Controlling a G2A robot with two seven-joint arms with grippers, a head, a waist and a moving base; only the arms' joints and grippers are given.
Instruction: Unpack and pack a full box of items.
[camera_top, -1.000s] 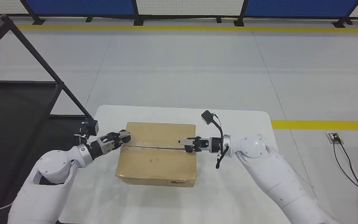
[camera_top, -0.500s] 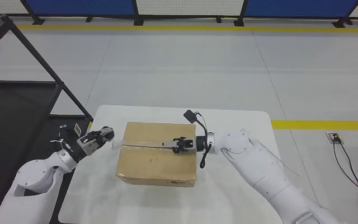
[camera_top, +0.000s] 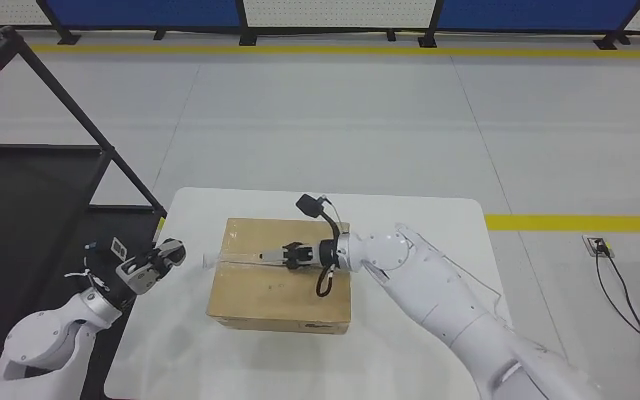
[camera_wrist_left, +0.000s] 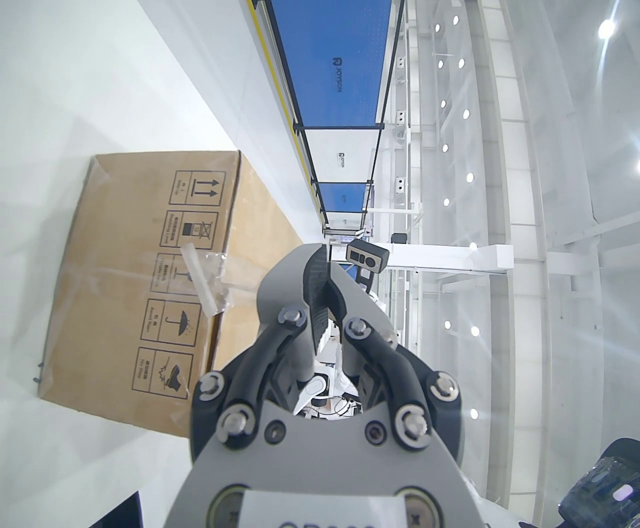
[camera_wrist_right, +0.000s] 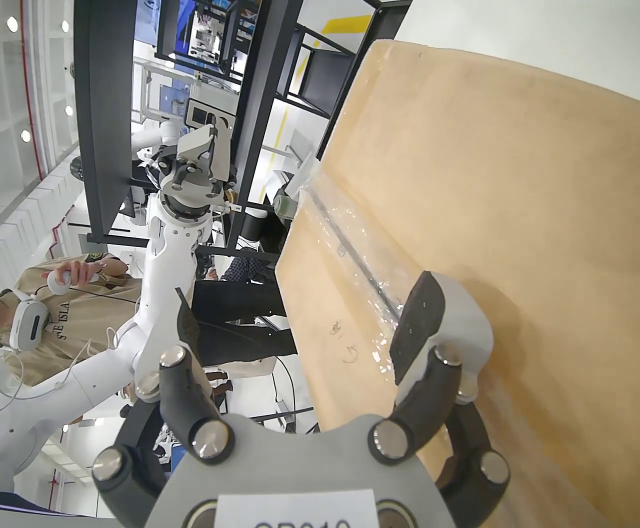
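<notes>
A closed cardboard box (camera_top: 285, 290) sits on the white table (camera_top: 420, 330), its top seam covered with clear tape (camera_wrist_right: 350, 250). My right gripper (camera_top: 283, 256) hovers over the left half of the lid along the seam. It is open, with one finger (camera_wrist_right: 425, 310) resting beside the taped seam. A loose tape end (camera_wrist_left: 200, 285) sticks out from the box's left side (camera_wrist_left: 125, 280). My left gripper (camera_top: 172, 249) is left of the box, apart from it, and its pads (camera_wrist_left: 320, 280) are pressed together on nothing that I can see.
A black metal frame (camera_top: 60, 120) stands off the table's left side, close behind the left arm. Bare tabletop lies to the right of the box and in front of it. The floor beyond has a yellow line (camera_top: 560, 222).
My right gripper has slid left along the seam, from the box's right edge to its left half. My left gripper has drawn back left from the box's edge.
</notes>
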